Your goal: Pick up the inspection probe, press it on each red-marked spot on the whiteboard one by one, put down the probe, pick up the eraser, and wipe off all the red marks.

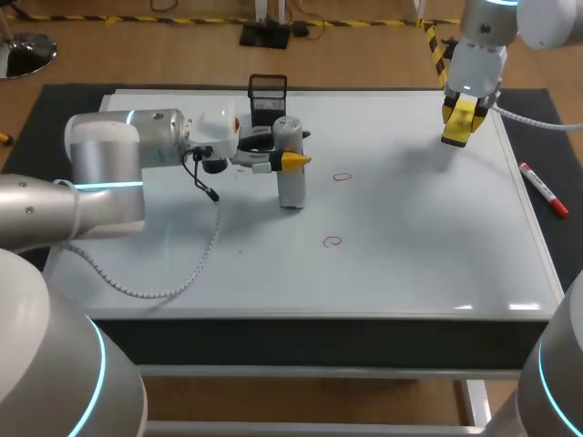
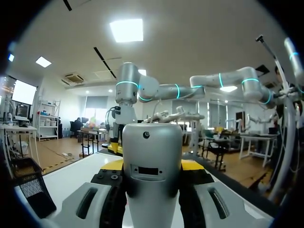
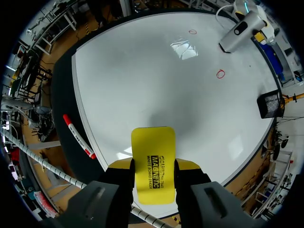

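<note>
The grey cylindrical probe (image 1: 290, 177) stands upright on the whiteboard (image 1: 410, 246) with my left gripper (image 1: 293, 161) shut on its upper part. In the left wrist view the probe (image 2: 152, 142) fills the gap between the yellow tips. Its lower end sits a little left of one red mark (image 1: 342, 177). A second red mark (image 1: 332, 241) lies nearer the front. My right gripper (image 1: 460, 123) hangs over the board's far right corner, shut on the yellow eraser (image 3: 153, 164). From there both marks (image 3: 220, 74) (image 3: 192, 32) and the probe (image 3: 240, 32) show far ahead.
A red marker pen (image 1: 544, 189) lies on the dark mat just past the board's right edge. A black mesh holder (image 1: 267, 96) stands at the board's far edge behind the probe. The left arm's white coiled cable (image 1: 173, 282) trails over the board's left part.
</note>
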